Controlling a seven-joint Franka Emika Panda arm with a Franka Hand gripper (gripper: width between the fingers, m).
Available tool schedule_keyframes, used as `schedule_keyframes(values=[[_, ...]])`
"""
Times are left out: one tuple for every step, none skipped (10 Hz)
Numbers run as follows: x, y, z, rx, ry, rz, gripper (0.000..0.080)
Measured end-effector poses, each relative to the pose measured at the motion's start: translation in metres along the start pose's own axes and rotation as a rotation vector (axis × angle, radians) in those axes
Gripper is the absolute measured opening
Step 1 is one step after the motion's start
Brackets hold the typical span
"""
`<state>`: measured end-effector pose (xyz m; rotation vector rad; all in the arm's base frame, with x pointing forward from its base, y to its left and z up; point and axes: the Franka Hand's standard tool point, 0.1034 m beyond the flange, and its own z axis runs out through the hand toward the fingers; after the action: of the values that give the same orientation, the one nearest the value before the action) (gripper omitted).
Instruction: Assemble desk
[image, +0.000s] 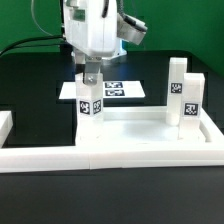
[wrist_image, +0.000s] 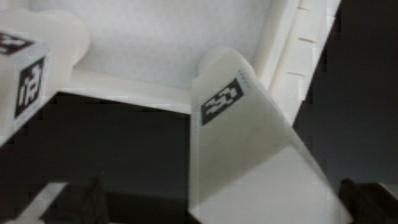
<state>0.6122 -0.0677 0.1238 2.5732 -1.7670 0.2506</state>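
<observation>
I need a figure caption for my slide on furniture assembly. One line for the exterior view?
Open gripper above a white tagged leg block standing on the white rimmed tabletop.

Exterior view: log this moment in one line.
gripper: open, above leg block | leg block: upright on tabletop | marker board: behind

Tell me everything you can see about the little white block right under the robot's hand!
The leg block is a small white rectangular post that looks like plastic, with a black-and-white square tag on its front. It stands upright at the tabletop corner on the exterior view's left. The open gripper sits right above it, fingers beside its top; whether they touch is unclear. In the wrist view, the block shows its tag too.
</observation>
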Motion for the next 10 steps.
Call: schedule_keyframes(values=[[-0.003,-0.011,-0.003,0.008,-0.016,-0.171,0.0649],[-0.009,-0.013,0.002,0.010,-0.032,-0.319,0.0649],[-0.018,-0.009,0.009,-0.002,-0.065,-0.461,0.0649],[-0.017,-0.009,0.009,0.002,-0.049,-0.500,0.0649],[-0.014,-0.008,0.009,-0.005,-0.043,-0.557,0.0649],[-0.011,-0.007,0.009,-0.013,-0.034,-0.639,0.0649],[-0.009,-0.006,0.008,-0.023,-0.025,-0.723,0.0649],[-0.007,-0.006,0.008,-0.030,-0.022,-0.778,0.0649],[-0.007,-0.003,0.008,-0.043,-0.039,-0.827,0.0649],[-0.012,0.006,0.006,-0.073,-0.172,-0.891,0.0649]])
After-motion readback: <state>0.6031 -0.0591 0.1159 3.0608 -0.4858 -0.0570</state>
